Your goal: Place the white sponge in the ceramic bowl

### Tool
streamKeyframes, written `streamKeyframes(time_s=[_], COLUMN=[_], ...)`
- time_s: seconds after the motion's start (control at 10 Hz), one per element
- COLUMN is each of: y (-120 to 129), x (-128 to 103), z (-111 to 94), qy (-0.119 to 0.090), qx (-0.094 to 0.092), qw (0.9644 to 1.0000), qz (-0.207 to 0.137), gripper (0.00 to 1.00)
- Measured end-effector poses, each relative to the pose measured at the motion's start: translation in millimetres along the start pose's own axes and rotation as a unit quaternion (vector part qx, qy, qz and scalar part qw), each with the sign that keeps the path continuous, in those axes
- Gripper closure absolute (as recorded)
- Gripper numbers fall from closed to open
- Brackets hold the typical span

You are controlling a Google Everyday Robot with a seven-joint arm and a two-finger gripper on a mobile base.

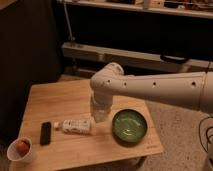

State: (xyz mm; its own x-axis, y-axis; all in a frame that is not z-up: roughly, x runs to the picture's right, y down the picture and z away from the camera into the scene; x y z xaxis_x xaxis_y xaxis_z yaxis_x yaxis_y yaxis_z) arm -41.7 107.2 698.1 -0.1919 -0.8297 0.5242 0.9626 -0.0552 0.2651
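The glossy green ceramic bowl [129, 125] sits on the right part of the wooden table [60, 100]. My white arm reaches in from the right and bends down over the table. My gripper [100, 114] hangs well above the table, just left of the bowl, between it and the white printed bottle [75, 125]. The white sponge does not show; it may be hidden at the gripper.
A black flat object [45, 133] lies left of the bottle. A small white cup with a red thing [21, 149] stands at the table's front left corner. Dark shelving runs behind the table. The floor lies to the right.
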Motion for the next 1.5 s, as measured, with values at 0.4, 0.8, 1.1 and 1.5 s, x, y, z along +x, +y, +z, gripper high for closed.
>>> streamKeyframes(time_s=[0.4, 0.8, 1.1, 1.5], y=[-0.3, 16.2, 33.8, 66.2], x=[-2.5, 14.0, 3.0, -3.2], z=[-1.6, -2.7, -0.4, 3.3], qy=[0.004, 0.006, 0.010, 0.013], qx=[-0.001, -0.002, 0.001, 0.009], qw=[1.0000, 0.9998, 0.9999, 0.9998], qz=[-0.008, -0.018, -0.013, 0.007], gripper=[1.00, 1.00, 1.00, 1.00])
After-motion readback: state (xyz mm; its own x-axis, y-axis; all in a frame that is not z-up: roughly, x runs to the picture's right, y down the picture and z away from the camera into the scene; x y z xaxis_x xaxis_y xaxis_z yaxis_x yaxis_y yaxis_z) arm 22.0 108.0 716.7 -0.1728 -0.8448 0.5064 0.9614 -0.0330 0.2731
